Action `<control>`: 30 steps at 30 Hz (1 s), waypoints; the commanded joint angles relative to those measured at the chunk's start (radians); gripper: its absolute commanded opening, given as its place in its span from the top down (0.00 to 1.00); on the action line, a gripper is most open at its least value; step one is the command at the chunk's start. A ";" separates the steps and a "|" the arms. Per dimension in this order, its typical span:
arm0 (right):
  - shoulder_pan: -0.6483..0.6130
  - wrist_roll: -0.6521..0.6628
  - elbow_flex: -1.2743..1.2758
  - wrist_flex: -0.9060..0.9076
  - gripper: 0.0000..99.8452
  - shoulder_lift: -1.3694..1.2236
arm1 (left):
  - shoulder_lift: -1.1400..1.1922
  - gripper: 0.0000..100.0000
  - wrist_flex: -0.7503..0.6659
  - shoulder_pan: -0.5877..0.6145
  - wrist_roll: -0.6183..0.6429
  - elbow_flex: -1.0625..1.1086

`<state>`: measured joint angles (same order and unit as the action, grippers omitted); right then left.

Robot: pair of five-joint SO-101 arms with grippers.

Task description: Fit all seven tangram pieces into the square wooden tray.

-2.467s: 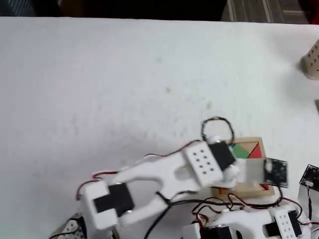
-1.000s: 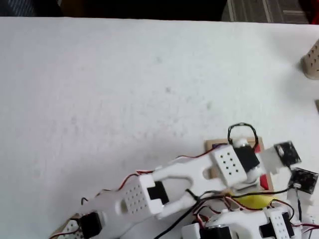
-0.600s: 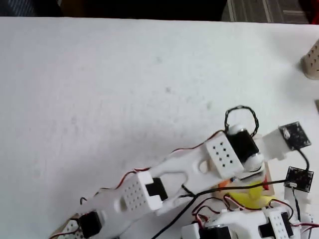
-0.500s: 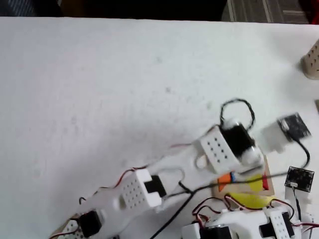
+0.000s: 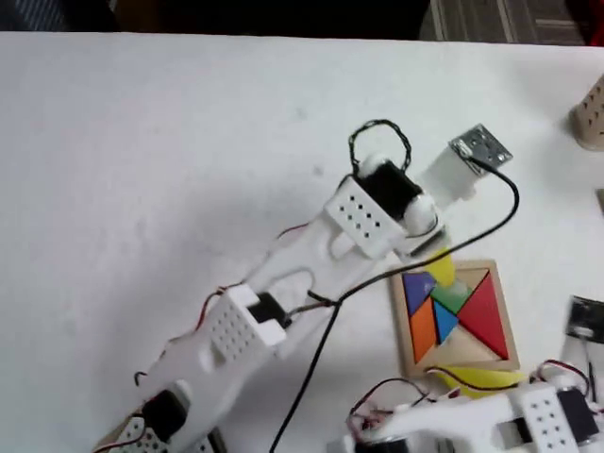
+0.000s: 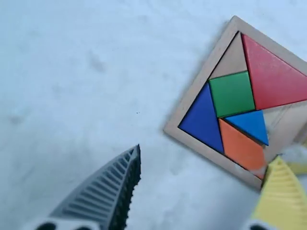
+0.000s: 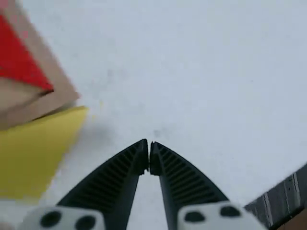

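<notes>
Since the earlier frames the left arm has swung up off the tray and away, uncovering it. Our left gripper (image 6: pixel 206 154) hangs spread wide and empty by the tray (image 6: pixel 200 82); the right gripper (image 7: pixel 149 155) is pinched closed on nothing, near the yellow piece (image 7: pixel 33 153) lying just outside the tray. We should grip that piece by its straight sides and turn it to match the bare gap beside the red triangle (image 5: pixel 483 307). The right arm covers part of it, and the pale triangle (image 6: pixel 233 60) by the green square (image 6: pixel 231 93) is bare floor

White table (image 5: pixel 142 142), faintly speckled. Pale perforated block (image 5: pixel 592 118) at far right edge. Striped flooring (image 5: pixel 510 19) beyond table's far side.
</notes>
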<state>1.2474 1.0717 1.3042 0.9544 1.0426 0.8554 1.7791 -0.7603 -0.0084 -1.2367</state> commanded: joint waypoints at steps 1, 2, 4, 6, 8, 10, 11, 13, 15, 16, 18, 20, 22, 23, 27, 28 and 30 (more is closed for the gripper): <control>-0.071 0.118 0.023 0.260 0.98 0.217 | -0.028 0.60 0.012 0.041 0.014 -0.051; -0.087 0.140 0.057 0.308 0.98 0.285 | -0.028 0.60 0.012 0.045 0.014 -0.049; -0.107 0.158 0.132 0.374 0.98 0.424 | -0.027 0.64 0.012 0.047 0.012 -0.037; -0.105 0.158 0.199 0.415 0.98 0.573 | -0.039 0.72 0.012 0.044 0.006 0.000; -0.094 0.155 0.247 0.447 0.98 0.716 | -0.076 0.83 0.012 0.041 -0.014 0.046; -0.061 0.138 0.265 0.455 0.98 0.780 | -0.133 0.87 0.012 0.039 -0.054 0.097; -0.053 0.138 0.265 0.453 0.98 0.760 | -0.163 0.86 0.012 0.041 -0.057 0.133; -0.062 0.146 0.264 0.438 0.98 0.704 | -0.232 0.84 0.011 0.045 -0.057 0.227; -0.068 0.176 0.264 0.426 0.98 0.648 | -0.305 0.82 0.008 0.045 -0.057 0.334; -0.065 0.195 0.264 0.420 0.98 0.625 | -0.341 0.82 0.006 0.045 -0.057 0.385; -0.064 0.219 0.255 0.412 0.98 0.576 | -0.412 0.82 -0.003 0.045 -0.058 0.474; -0.070 0.226 0.230 0.407 0.98 0.513 | -0.472 0.82 -0.035 0.045 -0.058 0.571; -0.071 0.242 0.193 0.412 0.98 0.430 | -0.519 0.82 -0.095 0.045 -0.058 0.687; -0.071 0.262 0.166 0.430 0.98 0.380 | -0.541 0.82 -0.135 0.045 -0.058 0.753; -0.068 0.407 0.035 0.529 0.98 0.139 | -0.622 0.82 -0.295 0.058 -0.058 1.007; -0.062 0.445 0.009 0.545 0.98 0.077 | -0.647 0.82 -0.334 0.065 -0.058 1.065; -0.056 0.499 -0.029 0.545 0.98 -0.035 | -0.704 0.82 -0.405 0.077 -0.057 1.169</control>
<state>1.1784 1.4845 1.3318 1.4316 1.1807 0.2984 1.5198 -0.7158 -0.0575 -0.2440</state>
